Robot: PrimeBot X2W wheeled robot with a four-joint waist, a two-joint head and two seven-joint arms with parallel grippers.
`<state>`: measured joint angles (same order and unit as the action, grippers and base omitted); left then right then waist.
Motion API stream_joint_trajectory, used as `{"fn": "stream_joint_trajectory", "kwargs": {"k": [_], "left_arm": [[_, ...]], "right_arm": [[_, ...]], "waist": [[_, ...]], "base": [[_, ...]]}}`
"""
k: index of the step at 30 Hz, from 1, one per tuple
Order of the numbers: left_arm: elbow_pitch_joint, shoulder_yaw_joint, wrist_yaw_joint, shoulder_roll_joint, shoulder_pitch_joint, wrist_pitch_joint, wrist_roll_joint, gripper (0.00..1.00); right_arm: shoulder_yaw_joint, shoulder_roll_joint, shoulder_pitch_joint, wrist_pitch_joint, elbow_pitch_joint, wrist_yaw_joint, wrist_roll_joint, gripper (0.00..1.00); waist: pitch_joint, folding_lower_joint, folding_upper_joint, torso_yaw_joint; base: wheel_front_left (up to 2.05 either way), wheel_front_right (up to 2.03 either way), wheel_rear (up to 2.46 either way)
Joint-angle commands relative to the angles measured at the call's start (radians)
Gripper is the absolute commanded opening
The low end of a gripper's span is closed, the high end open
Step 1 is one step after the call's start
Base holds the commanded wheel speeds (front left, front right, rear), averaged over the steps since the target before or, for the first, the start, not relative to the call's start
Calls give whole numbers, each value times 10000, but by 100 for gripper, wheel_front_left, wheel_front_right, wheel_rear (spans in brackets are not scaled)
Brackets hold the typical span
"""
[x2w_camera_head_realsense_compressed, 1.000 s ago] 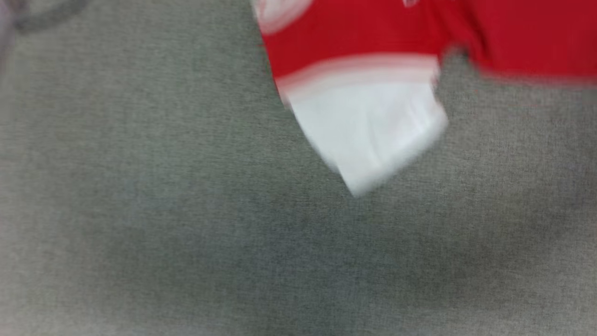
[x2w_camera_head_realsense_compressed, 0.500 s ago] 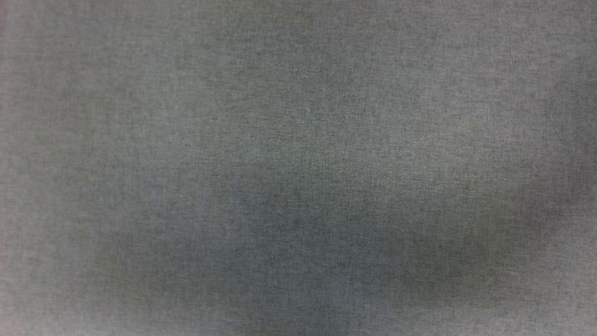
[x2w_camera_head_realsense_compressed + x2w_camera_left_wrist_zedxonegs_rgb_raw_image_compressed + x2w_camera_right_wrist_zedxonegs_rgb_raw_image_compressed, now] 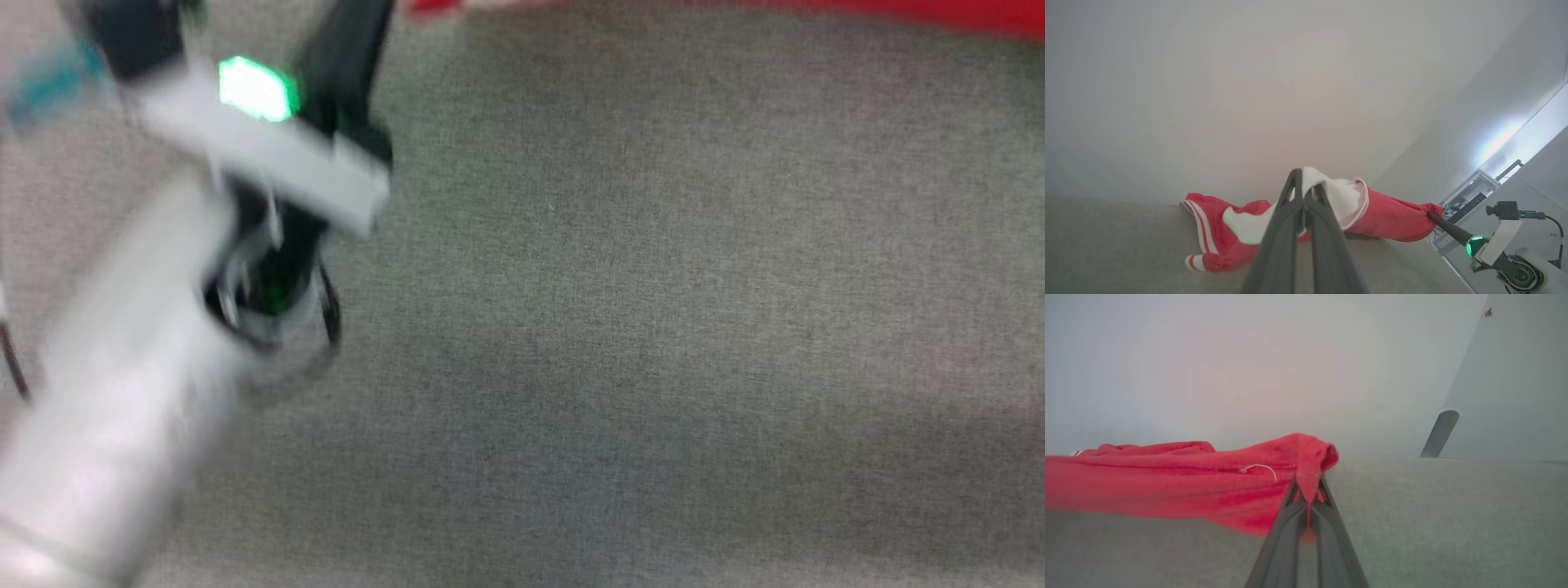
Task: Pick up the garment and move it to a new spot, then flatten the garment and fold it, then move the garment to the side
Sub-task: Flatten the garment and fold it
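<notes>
**A:** Where was the garment (image 3: pixel 1392 222)?

**B:** In the left wrist view it hung stretched across the lower middle of the frame, in front of a pale wall (image 3: pixel 1249 81). Its lower left end seemed to rest on the grey fabric surface (image 3: pixel 1106 253). In the head view it was just a blurred red strip along the top edge.

**A:** And how did it look?

**B:** It was mostly red. A white sleeve was bunched up at the centre, and red-and-white striped trim ran down the lower left part. In the right wrist view it was a long band of red cloth running off the left edge, with a loose white thread on it.

**A:** What about the left gripper (image 3: pixel 1305 183)?

**B:** Its fingers were pressed together at the bottom centre, pinching the white sleeve.

**A:** And the right gripper (image 3: pixel 1308 486)?

**B:** Its fingers were closed tight on a raised fold of red cloth, at the bottom centre of its own view. In the left wrist view it showed at the lower right, gripping the garment's red end.

**A:** Anything else in the head view?

**B:** A pale forearm (image 3: pixel 122 392) came in from the lower left, with a green light near the upper left. It was too blurred to make out more.
</notes>
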<state>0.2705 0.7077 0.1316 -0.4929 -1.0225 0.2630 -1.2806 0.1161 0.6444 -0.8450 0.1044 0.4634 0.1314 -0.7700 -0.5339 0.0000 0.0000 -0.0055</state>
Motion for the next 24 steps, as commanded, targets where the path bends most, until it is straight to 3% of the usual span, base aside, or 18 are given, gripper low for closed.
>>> {"fn": "stream_joint_trajectory", "kwargs": {"k": [1,6,13,24], "left_arm": [[-252,-244,-22,87,439,12,48,0],[-1962,-1207,-22,383,3117,14,724,0],[-3515,-1568,-20,364,5739,14,1097,0],[-5216,-1564,-20,-164,8628,11,1563,0]], "right_arm": [[-57,112,363,40,-183,-15,-158,0],[-421,187,2642,635,-1609,-14,-854,0],[-1667,-235,5203,1687,-3423,-14,-1213,0],[-4097,-1721,8994,3101,-6204,-14,-1145,0]], "waist": [[166,0,0,20],[627,0,0,5],[1196,0,0,-73],[1698,0,0,105]], "base": [[0,0,0],[0,0,0],[0,0,0],[0,0,0]]}}
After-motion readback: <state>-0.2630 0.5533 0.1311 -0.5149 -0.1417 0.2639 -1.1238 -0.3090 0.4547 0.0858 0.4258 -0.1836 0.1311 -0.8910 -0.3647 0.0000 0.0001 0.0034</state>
